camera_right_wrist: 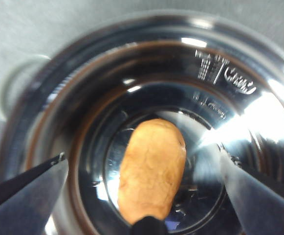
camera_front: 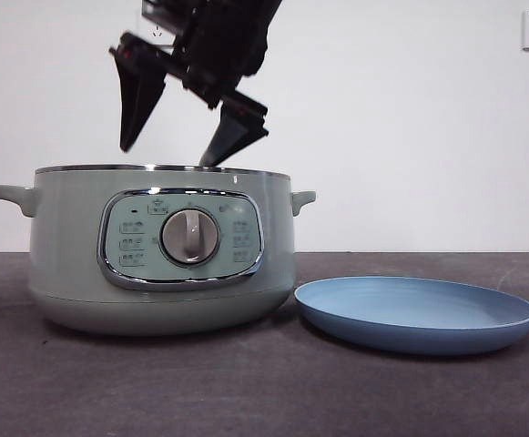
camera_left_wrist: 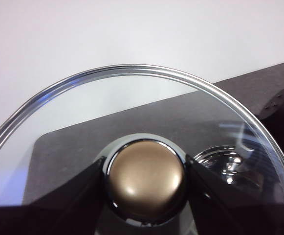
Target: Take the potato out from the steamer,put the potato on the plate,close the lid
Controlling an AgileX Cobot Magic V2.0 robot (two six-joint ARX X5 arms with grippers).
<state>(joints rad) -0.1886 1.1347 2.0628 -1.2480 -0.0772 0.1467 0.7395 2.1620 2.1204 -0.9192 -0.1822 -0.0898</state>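
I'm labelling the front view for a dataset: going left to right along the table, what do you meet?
Steamer with the right gripper above its rim → plate.

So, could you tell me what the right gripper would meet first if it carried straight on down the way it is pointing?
Most likely the potato: the right gripper points open-jawed into the steamer, the potato between its jaws on the shiny floor. How far off is unclear.
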